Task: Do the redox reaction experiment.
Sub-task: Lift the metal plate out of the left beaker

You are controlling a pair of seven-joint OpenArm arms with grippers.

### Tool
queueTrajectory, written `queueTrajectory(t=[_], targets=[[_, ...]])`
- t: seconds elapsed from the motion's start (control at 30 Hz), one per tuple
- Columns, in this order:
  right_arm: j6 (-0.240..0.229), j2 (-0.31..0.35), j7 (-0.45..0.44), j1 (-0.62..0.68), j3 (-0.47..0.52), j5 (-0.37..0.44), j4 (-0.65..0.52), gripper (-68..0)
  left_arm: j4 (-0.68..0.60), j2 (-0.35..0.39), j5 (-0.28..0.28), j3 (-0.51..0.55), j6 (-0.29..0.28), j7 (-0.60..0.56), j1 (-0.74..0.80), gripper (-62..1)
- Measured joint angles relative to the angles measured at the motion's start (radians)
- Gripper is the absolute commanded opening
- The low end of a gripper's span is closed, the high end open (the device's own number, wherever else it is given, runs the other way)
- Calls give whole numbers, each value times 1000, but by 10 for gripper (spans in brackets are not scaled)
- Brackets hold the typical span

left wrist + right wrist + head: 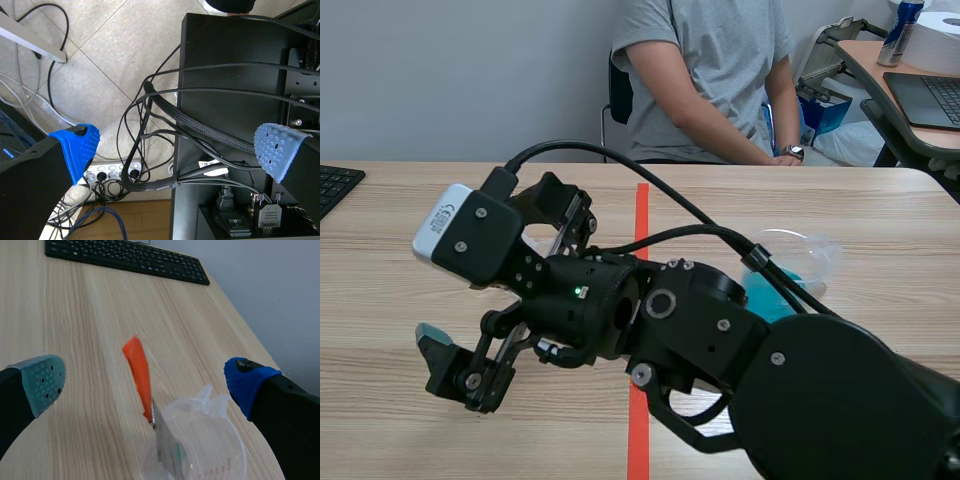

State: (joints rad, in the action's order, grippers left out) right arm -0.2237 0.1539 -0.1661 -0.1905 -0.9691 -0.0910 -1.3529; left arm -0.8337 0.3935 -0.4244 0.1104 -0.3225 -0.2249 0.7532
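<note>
My right gripper (505, 285) reaches across the table from the right and stands open, with nothing gripped. In the right wrist view the right gripper (147, 382) hangs over a clear measuring beaker (200, 450) that sits between and just below its fingers. A grey metal strip (162, 445) with an orange upper end (139, 372) leans in that beaker. A second clear beaker holding blue liquid (790, 275) stands right of the tape line, partly behind the right arm. My left gripper (180, 147) is open and points at floor, cables and a black cabinet, away from the table.
A person (710, 80) sits across the table, forearm resting at the far edge. A black keyboard (335, 185) lies at the table's far left, and the keyboard (125, 257) shows ahead of the right gripper. A side desk with a laptop (930, 95) stands at back right.
</note>
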Motion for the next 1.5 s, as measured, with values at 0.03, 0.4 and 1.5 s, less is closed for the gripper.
queueTrajectory(t=[0.03,0.4,1.5], targets=[[-1,-2,0,-2,0,0,3,-60,0,0,0,0,0,0,0,14],[18,-2,-2,-3,0,0,4,-385,0,0,0,0,0,0,0,14],[-100,24,69,-3,170,129,-124,-660,0,0,0,0,0,0,0,14]])
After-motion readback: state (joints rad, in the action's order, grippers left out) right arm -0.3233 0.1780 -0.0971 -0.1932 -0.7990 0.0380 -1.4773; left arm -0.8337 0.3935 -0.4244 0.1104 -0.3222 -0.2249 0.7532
